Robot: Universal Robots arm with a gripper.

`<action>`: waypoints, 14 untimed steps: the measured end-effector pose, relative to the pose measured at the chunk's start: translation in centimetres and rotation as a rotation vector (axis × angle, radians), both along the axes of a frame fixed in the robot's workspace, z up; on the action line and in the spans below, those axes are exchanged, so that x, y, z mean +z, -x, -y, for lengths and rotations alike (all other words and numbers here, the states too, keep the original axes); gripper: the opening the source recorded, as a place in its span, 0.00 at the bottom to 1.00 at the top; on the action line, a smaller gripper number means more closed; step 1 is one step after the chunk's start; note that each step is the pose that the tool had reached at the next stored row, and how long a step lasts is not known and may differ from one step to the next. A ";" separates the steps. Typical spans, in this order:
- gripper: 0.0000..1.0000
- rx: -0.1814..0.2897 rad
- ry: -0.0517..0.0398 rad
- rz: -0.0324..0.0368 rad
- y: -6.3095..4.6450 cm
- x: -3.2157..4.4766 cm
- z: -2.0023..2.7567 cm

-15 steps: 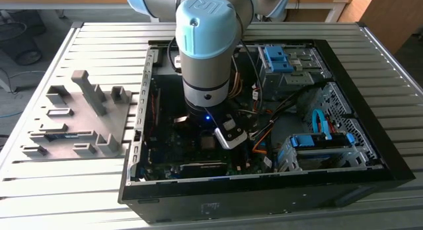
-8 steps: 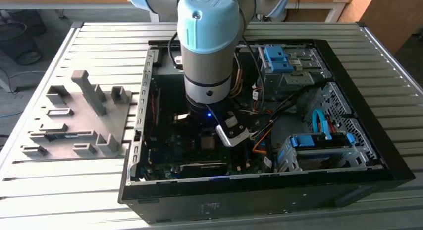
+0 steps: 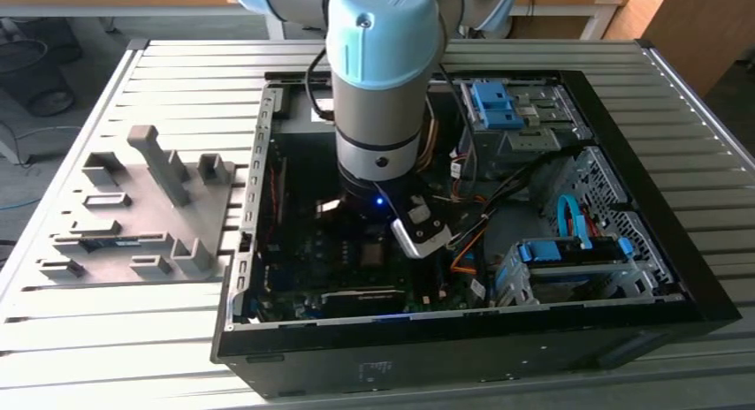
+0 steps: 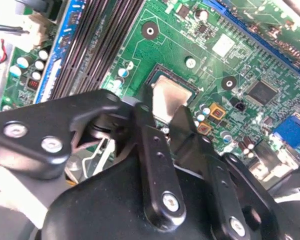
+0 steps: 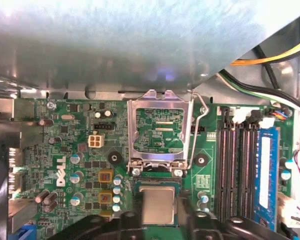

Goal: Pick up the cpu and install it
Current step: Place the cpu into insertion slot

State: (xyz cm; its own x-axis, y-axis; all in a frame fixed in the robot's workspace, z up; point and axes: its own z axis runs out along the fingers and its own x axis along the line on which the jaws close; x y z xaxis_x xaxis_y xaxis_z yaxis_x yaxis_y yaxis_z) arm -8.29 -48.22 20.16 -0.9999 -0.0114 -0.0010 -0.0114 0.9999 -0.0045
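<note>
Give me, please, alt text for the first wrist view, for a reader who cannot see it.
A silvery square cpu lies in its socket on a green motherboard, with the black gripper straddling it. Beside it the socket's metal frame is flipped open, and memory slots run nearby.

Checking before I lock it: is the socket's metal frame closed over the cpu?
No: in the first wrist view the frame is swung open, and the cpu lies uncovered beside it.

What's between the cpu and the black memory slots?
Small capacitors on bare green board separate the cpu from the memory slots, in both wrist views.
</note>
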 end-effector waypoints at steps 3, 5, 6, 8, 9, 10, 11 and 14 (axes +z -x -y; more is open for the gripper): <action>0.35 0.000 -0.0004 -0.0015 -0.1 0.65 -0.05; 0.23 0.000 -0.0007 -0.0064 -0.4 0.76 -0.08; 0.23 0.000 -0.0005 -0.0112 -0.6 0.76 -0.09; 0.11 0.000 -0.0005 -0.0243 -1.1 0.76 -0.09; 0.11 0.000 -0.0005 -0.0315 -1.4 0.76 -0.09; 0.10 0.000 -0.0005 -0.0377 -1.7 0.77 -0.09; 0.10 0.000 -0.0010 -0.0429 -2.0 0.76 -0.08; 0.10 0.000 -0.0010 -0.0602 -3.0 0.77 -0.08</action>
